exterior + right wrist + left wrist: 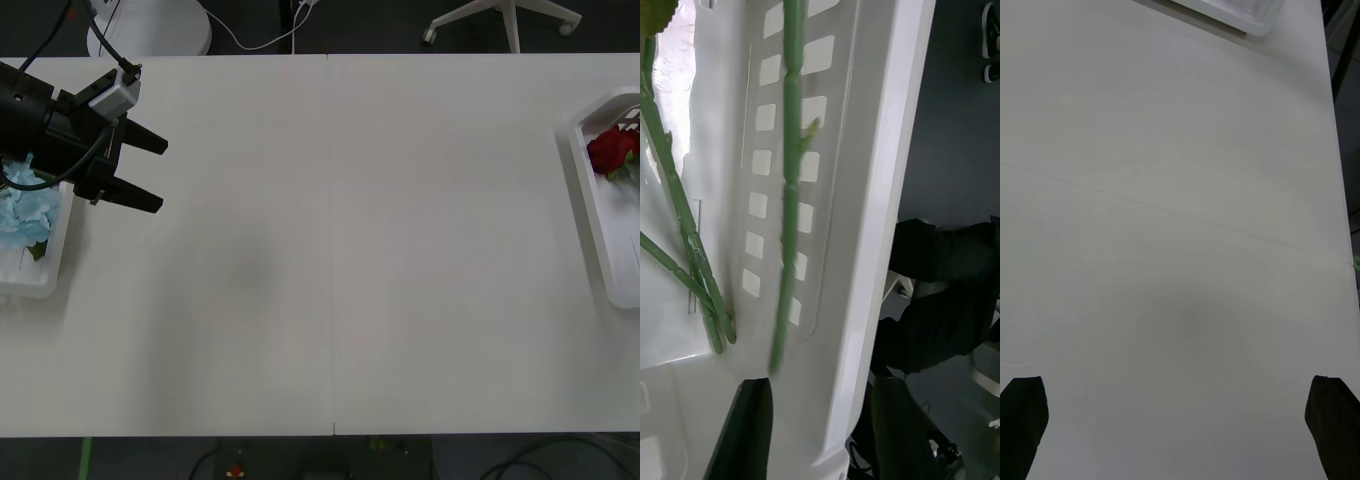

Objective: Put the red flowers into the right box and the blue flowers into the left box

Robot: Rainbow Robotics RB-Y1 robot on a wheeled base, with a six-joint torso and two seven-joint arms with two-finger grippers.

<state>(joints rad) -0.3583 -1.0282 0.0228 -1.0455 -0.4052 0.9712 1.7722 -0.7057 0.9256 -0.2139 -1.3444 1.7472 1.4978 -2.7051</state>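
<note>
The left gripper hung over the white table with its two black fingers spread wide apart and nothing between them. Well beyond the gripper, a white box sat on the table near its far edge.

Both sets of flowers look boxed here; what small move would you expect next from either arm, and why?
Probably lift the right gripper away: its black fingers are apart over the white plastic right box, where the red roses lie. The pale blue flowers sit in the left box, with the left gripper open beside it.
</note>
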